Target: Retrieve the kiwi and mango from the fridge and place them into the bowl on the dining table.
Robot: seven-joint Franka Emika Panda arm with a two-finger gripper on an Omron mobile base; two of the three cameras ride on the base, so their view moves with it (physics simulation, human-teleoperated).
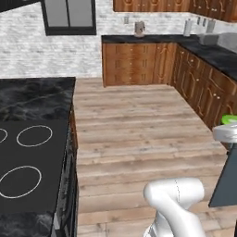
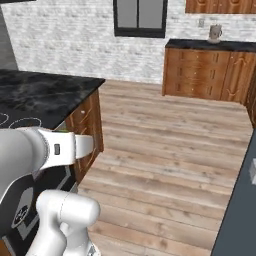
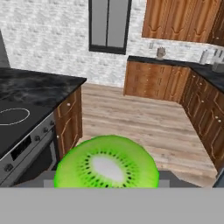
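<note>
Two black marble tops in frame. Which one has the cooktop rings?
The island at left in the left base view, with white cooktop rings inset. The wall counter by the brick wall has none.

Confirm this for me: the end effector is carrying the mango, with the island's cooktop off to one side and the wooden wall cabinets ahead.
Not quite: the fruit in the end effector is the kiwi, its cut green face with white core and black seeds plain in the hand view. The rest holds: the island with its cooktop lies to one side and the wooden cabinets stand ahead.

Even, bright rendered light, faint shadows, no glare, slightly soft edges
</note>
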